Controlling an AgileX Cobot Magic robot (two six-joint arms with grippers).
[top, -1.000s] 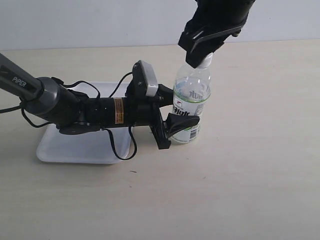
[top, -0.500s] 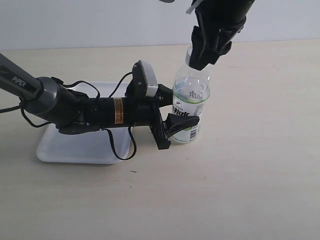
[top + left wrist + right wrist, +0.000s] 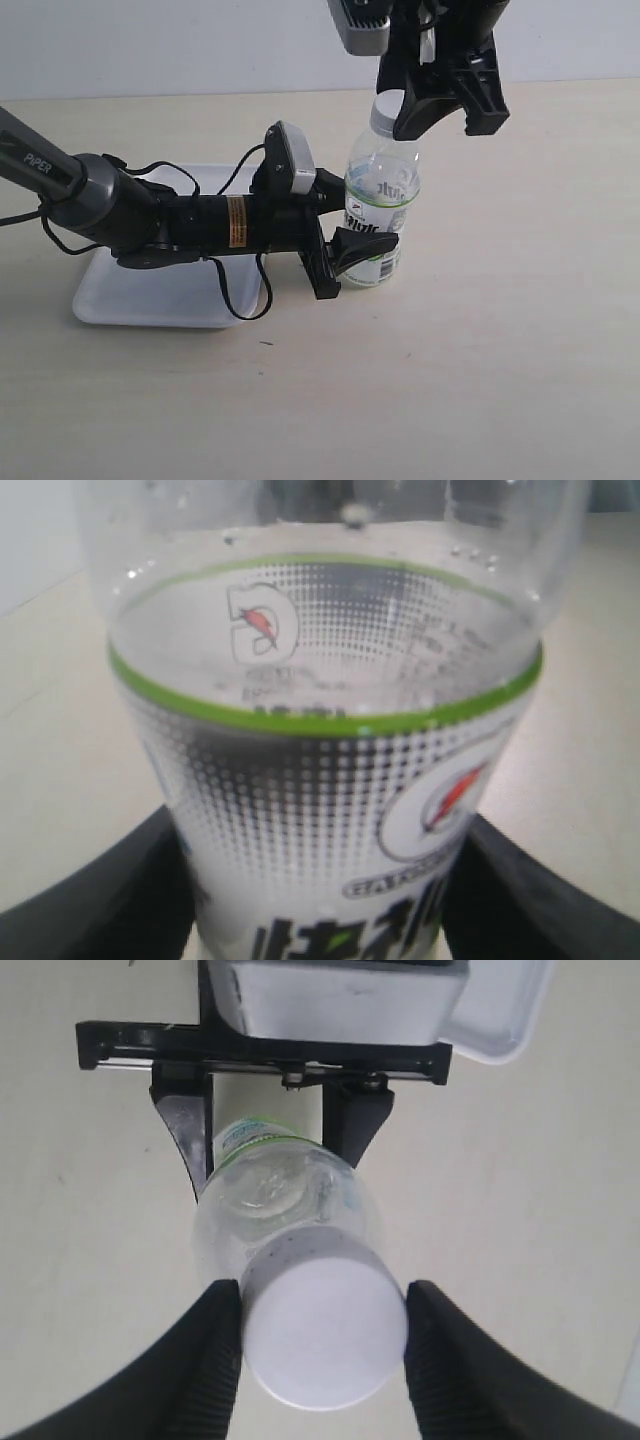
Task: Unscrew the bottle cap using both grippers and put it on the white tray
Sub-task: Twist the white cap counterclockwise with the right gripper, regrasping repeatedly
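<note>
Twisted further round, right gripper [image 3: 322, 1290] clamps the bottle cap [image 3: 325, 1338] — left gripper [image 3: 358, 222] clamps the bottle [image 3: 386, 180].

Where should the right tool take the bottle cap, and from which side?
Grip the bottle cap on its round side wall, coming straight down from above. The bottle stands upright in the left tool, so the cap faces up, and its wall sits between the fingers of the right tool.

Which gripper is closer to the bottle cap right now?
Right. The right gripper flanks the bottle cap on both sides; the left gripper clamps the bottle around its label, below the cap.
</note>
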